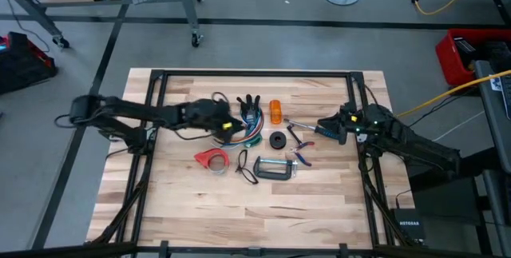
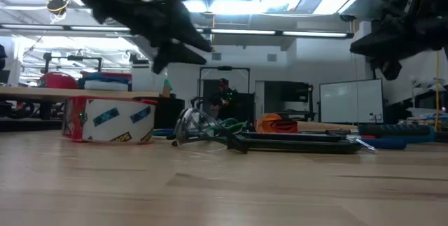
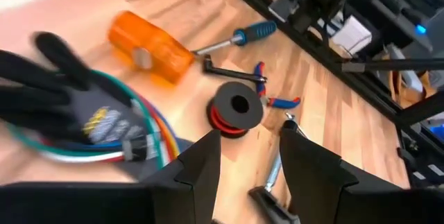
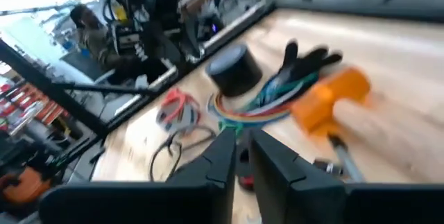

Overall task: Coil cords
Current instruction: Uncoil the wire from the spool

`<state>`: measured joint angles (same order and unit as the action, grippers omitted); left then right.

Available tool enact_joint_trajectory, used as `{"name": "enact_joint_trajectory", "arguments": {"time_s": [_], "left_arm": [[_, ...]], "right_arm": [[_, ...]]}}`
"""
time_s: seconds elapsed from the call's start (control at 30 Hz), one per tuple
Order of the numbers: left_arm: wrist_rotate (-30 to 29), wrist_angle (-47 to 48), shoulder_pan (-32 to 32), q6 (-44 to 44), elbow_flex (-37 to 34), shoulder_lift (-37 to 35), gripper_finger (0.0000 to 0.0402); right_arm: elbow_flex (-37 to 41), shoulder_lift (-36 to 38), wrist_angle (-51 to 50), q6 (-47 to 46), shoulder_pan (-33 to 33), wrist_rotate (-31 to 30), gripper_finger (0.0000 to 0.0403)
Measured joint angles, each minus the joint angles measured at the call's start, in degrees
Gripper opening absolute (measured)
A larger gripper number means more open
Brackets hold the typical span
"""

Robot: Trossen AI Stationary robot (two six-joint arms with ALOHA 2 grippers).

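Hovering above the tabletop [image 1: 263, 210], the left pincer [image 3: 250, 158] gapes empty beside the cords [image 1: 249, 126], seemingly poised to gather them; farther off, the right pincer [image 4: 241, 156] waits nearly closed, holding nothing.

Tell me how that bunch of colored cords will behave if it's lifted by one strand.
The cords lie in loose curved loops, so they are probably floppy and would sag and trail. The lower loops may dangle and swing. The strands are thin and bundled; pulling one could drag the others.
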<state>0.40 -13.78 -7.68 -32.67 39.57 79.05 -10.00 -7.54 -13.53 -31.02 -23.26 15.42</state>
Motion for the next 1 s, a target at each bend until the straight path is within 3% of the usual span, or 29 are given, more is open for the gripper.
{"name": "enact_joint_trajectory", "arguments": {"time_s": [0.27,0.37,1.0], "left_arm": [[1.9,0.3,0.9,-1.0,9.3,11.9,0.0141],[2.0,4.5,0.9,-4.3,12.2,15.6,0.0141],[5.0,7.2,1.5,-11.0,22.3,28.8,0.0141]], "right_arm": [[0.0,-10.2,0.4,-0.2,0.0,0.7,0.0143],[0.0,-13.5,0.9,-0.2,0.0,0.7,0.0164],[0.0,-28.8,16.2,-0.2,0.0,0.7,0.017]]}}
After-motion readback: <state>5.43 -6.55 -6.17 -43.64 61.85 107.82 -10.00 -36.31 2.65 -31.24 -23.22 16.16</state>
